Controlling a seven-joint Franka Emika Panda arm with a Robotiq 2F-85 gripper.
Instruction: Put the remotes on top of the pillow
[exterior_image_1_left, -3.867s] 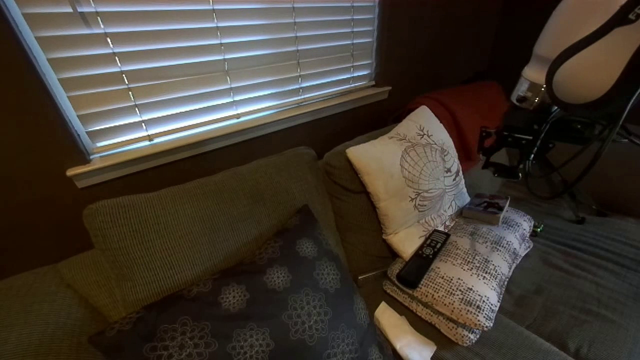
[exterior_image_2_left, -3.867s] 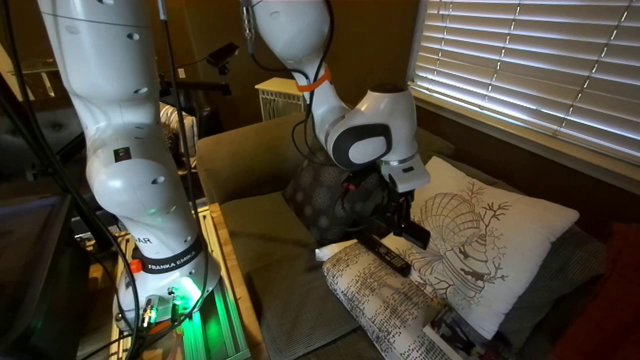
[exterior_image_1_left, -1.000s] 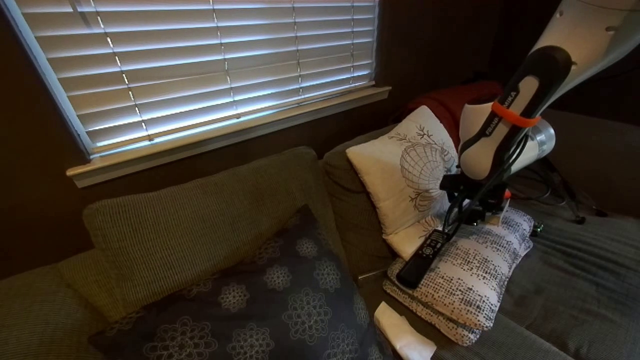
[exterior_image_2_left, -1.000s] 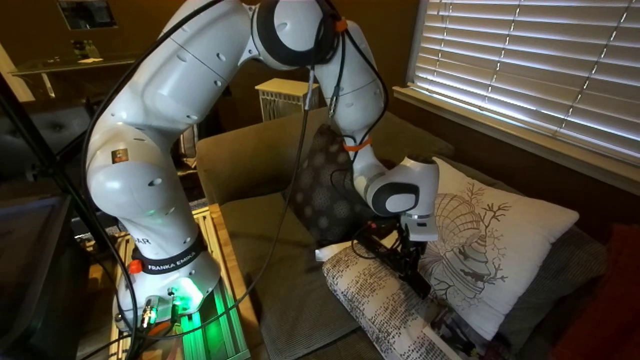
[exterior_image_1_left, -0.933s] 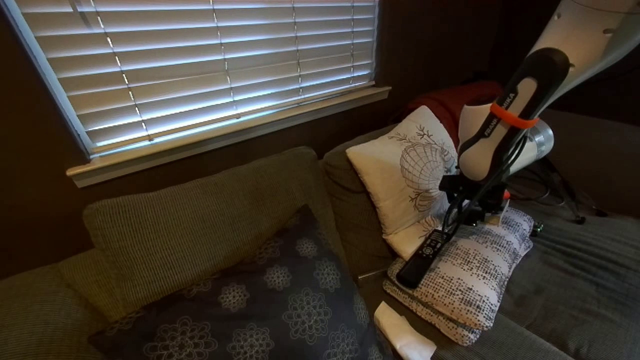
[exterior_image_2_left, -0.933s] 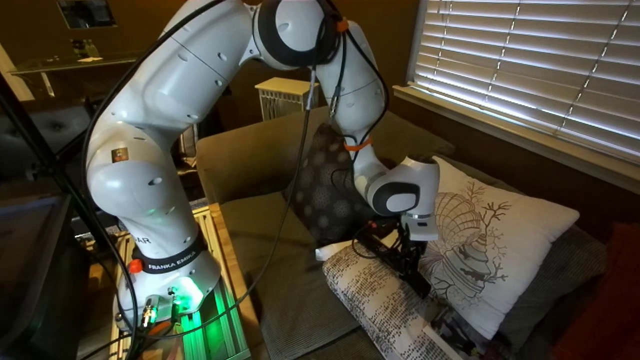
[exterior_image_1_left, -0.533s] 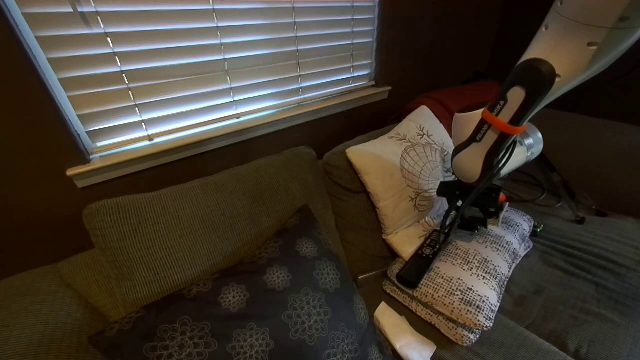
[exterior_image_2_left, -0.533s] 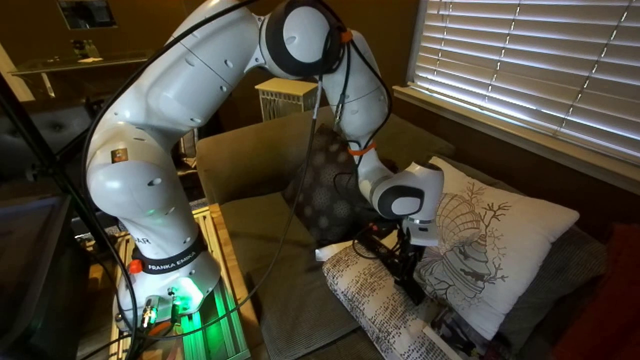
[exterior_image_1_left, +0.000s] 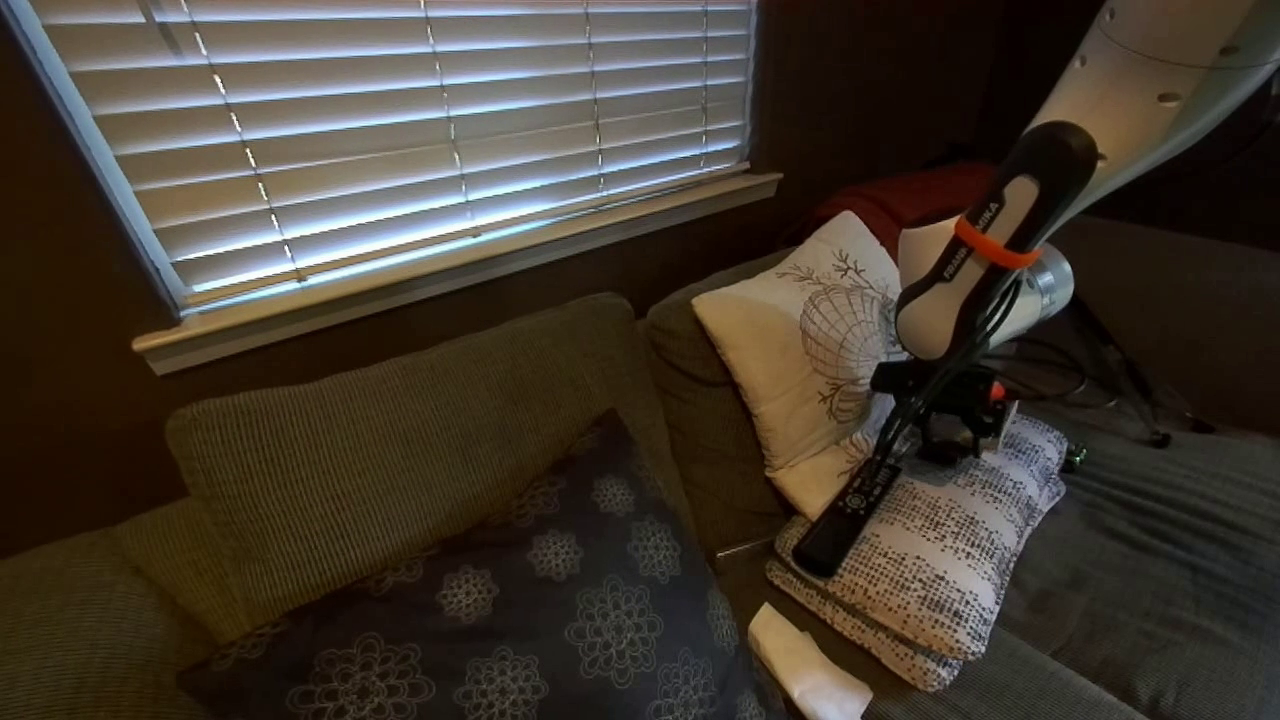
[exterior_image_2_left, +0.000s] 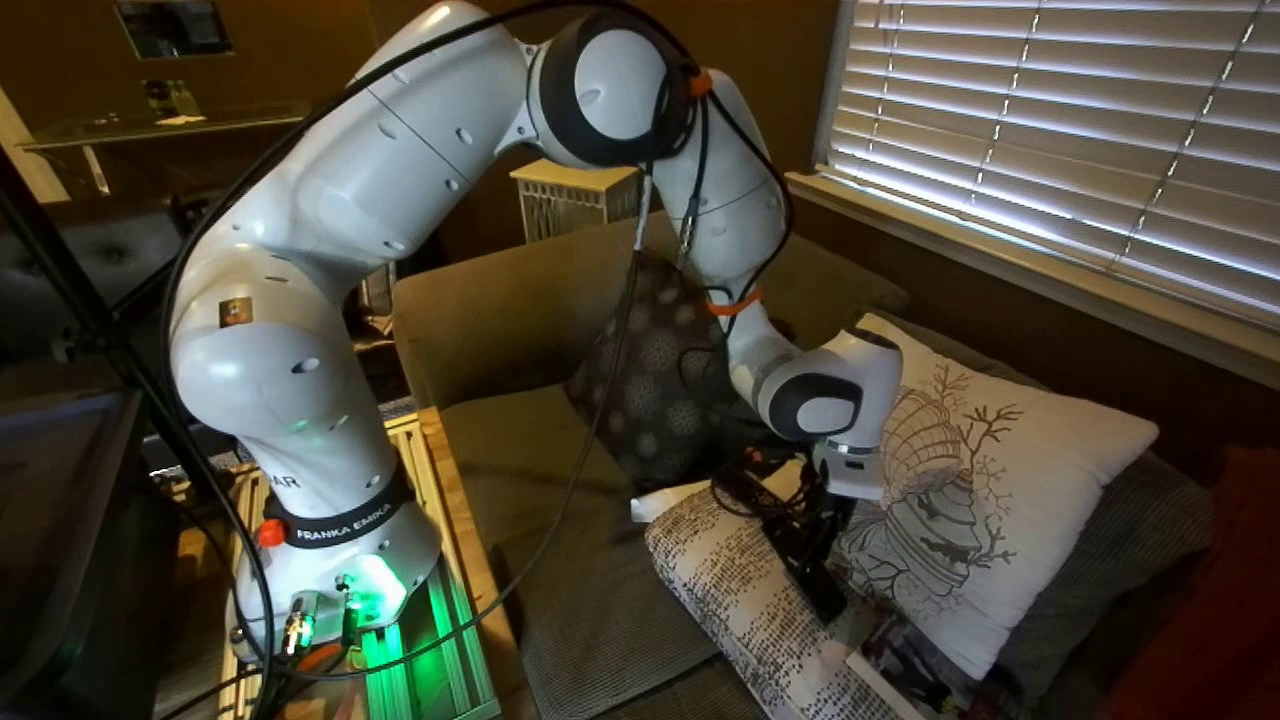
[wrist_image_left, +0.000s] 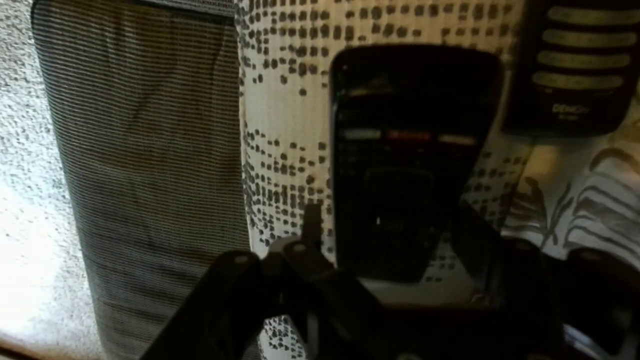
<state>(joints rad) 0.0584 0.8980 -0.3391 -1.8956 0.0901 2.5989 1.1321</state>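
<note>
The grey-and-cream pillow (exterior_image_1_left: 940, 560) lies on the couch. It also shows in an exterior view (exterior_image_2_left: 720, 570) and the wrist view (wrist_image_left: 280, 117). One black remote (exterior_image_1_left: 835, 535) lies along its edge; its end shows in the wrist view (wrist_image_left: 575, 95). The second remote (wrist_image_left: 400, 165) is between my gripper's fingers (wrist_image_left: 387, 207), tilted, with its upper end nearer the camera. The right finger overlaps its edge; a thin strip of pillow shows beside the left finger, so I cannot tell if it is gripped. My gripper (exterior_image_2_left: 820, 590) is low over the pillow's far part.
A white pillow with a shell motif (exterior_image_2_left: 1000, 480) leans close beside the gripper. A book (exterior_image_2_left: 900, 665) lies on the patterned pillow near the fingertips. A dark dotted cushion (exterior_image_1_left: 480, 620) and white paper (exterior_image_1_left: 805, 665) are nearby. Cables hang along the arm.
The arm has swung over and lowered the gripper from well above the pillow to just over it. In the last second it shifted slightly further down. The remote on the pillow's edge has not moved.
</note>
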